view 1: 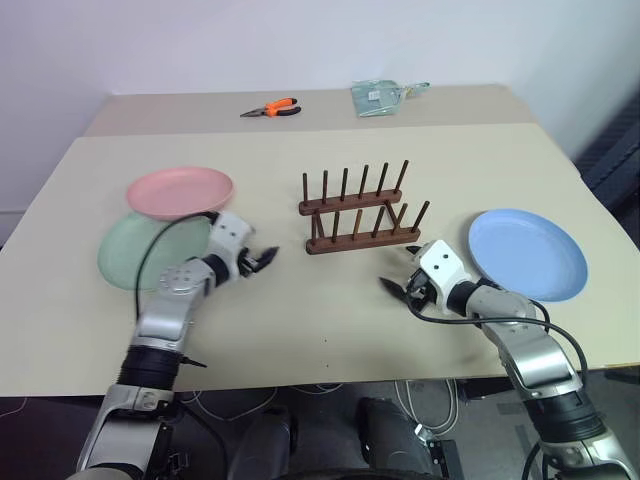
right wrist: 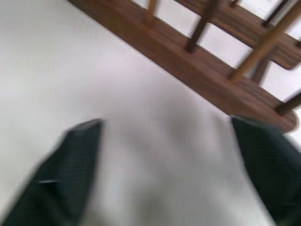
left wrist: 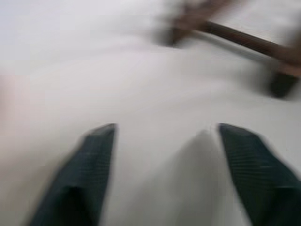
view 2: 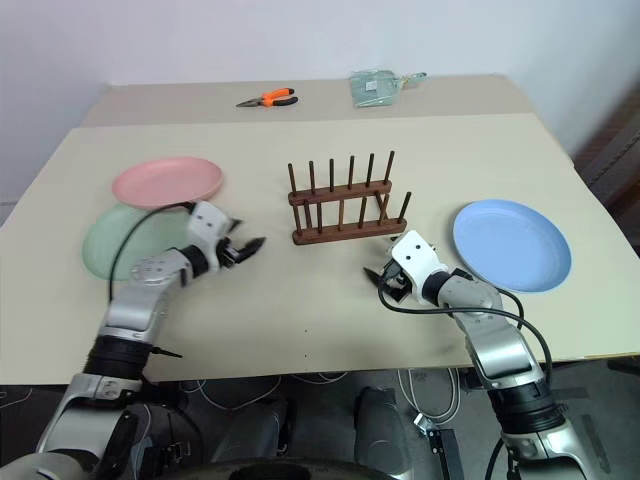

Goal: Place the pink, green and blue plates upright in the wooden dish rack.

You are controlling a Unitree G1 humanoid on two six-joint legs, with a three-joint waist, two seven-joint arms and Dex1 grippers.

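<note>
The wooden dish rack (view 1: pixel 360 212) stands empty at the middle of the table, two rails of upright pegs. At the left, the pink plate (view 1: pixel 180 191) lies flat and overlaps the far rim of the green plate (view 1: pixel 140 250). The blue plate (view 1: pixel 527 253) lies flat at the right. My left gripper (view 1: pixel 265 258) hovers between the green plate and the rack, pointing at the rack. Its fingers (left wrist: pixel 94 169) are open with nothing between them. My right gripper (view 1: pixel 395 285) sits just in front of the rack's right end, beside the blue plate, open and empty (right wrist: pixel 164 123).
Orange-handled pliers (view 1: pixel 272 108) and a see-through teal dustpan (view 1: pixel 385 97) lie at the far side of the table. The table's front edge (view 1: pixel 330 378) runs close below both arms.
</note>
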